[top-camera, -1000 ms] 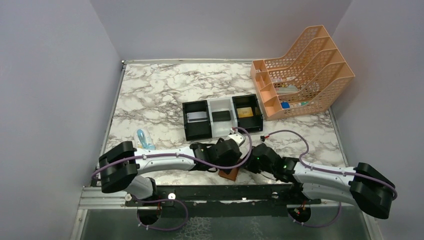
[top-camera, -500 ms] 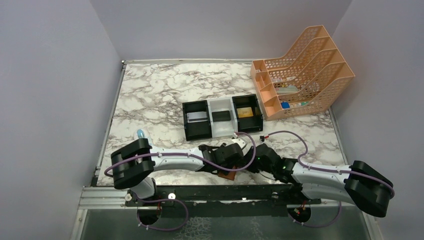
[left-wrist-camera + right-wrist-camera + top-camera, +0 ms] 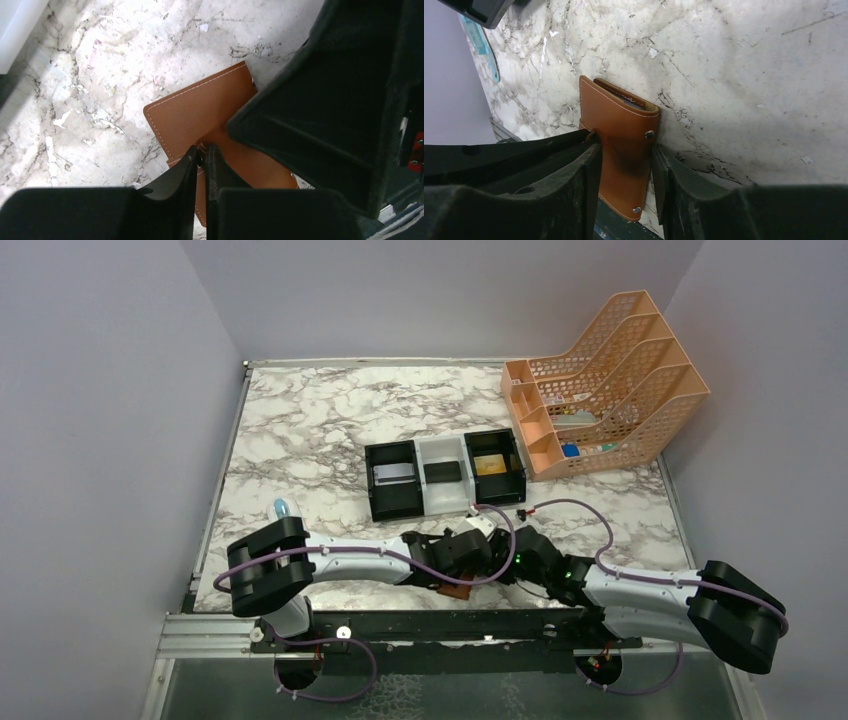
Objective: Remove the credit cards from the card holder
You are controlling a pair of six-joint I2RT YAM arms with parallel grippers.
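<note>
The brown leather card holder [image 3: 458,587] lies folded on the marble at the table's near edge. My left gripper [image 3: 202,155] is shut on a thin leather flap at the card holder's [image 3: 200,112] edge. My right gripper [image 3: 626,170] stands open with a finger on each side of the card holder [image 3: 616,120], a sliver of marble showing beside the right one. A dark edge shows in the holder's mouth. A grey credit card [image 3: 393,473] lies in the tray's left compartment and a gold-tan one [image 3: 490,465] in its right.
The black-and-white three-compartment tray [image 3: 440,448] sits mid-table with a black block [image 3: 441,472] in its middle. An orange mesh file rack [image 3: 610,380] stands at the back right. A pale blue object [image 3: 283,508] lies by the left arm. The metal rail runs just in front of the holder.
The left gripper's jaws have closed onto the card holder's flap and that arm has shifted slightly right. The right gripper's jaws have widened around the holder.
</note>
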